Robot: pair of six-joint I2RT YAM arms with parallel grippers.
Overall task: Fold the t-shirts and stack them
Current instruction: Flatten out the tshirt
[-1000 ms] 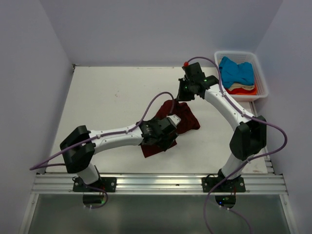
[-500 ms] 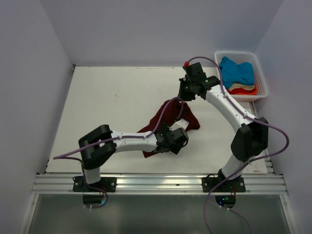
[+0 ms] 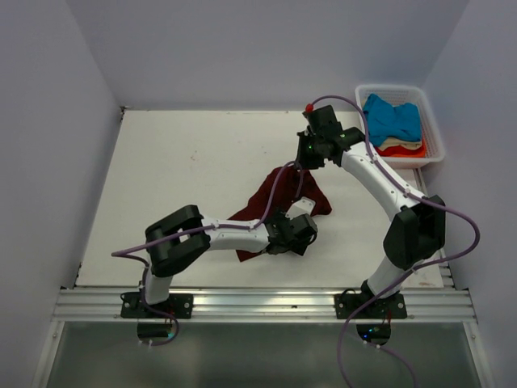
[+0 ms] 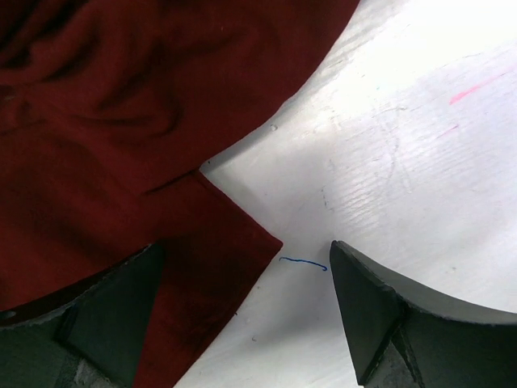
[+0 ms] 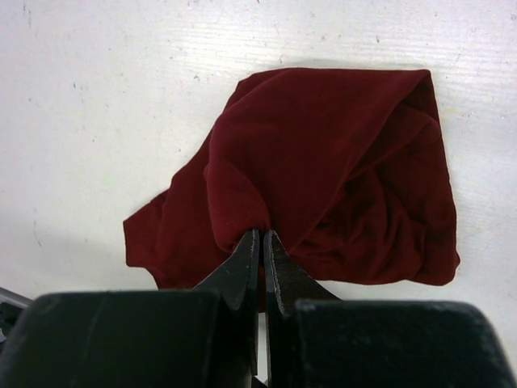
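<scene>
Left tool (image 3: pixel 296 234) shifted rightward, jaws spread over the edge of the one maroon t-shirt (image 3: pixel 313 196) at table (image 3: pixel 186 162) centre.
Right tool (image 3: pixel 305 155) pinches its cloth; basket (image 3: pixel 436 133) at 2 o'clock holds three other t-shirts (image 3: pixel 392 117).

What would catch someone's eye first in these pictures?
The maroon shirt lies crumpled in the middle of the table, one fold pinched by the shut right gripper. The left gripper is open, low over the shirt's corner. At the far right, a white basket has a blue shirt on top.
</scene>
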